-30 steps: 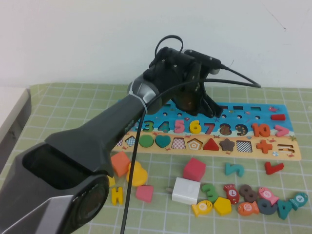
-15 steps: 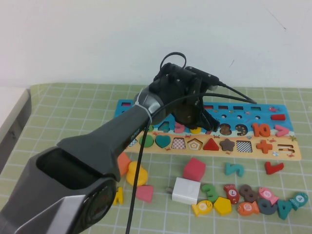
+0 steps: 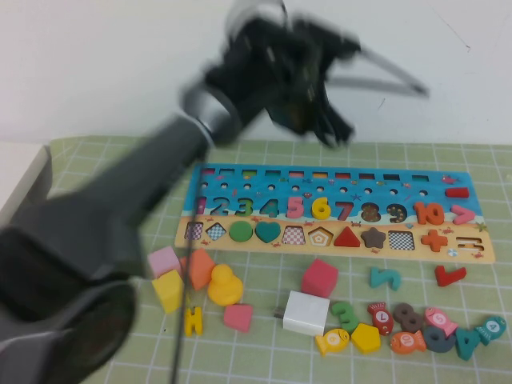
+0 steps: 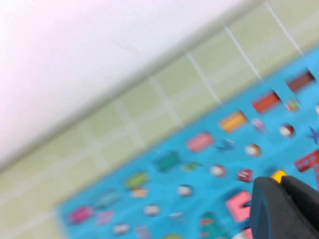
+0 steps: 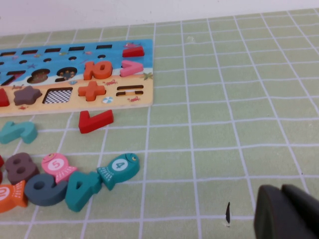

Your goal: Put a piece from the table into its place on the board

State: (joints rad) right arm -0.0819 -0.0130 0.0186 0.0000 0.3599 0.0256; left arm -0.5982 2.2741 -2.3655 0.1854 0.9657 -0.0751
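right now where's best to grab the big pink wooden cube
Pink wooden cube: likely from above, fingers on its flat left and right faces; the white rectangular block crowds its near side. Left gripper hangs above the board's far edge, right gripper low over the mat.

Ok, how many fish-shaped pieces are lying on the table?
5, all before the board's right end: yellow fish, red fish, orange fish, pink fish, teal fish. None looks hidden. Left gripper hangs above the board, right gripper low over the mat.

Left claw raised high, jaws closed — empty; right claw low, jaws together
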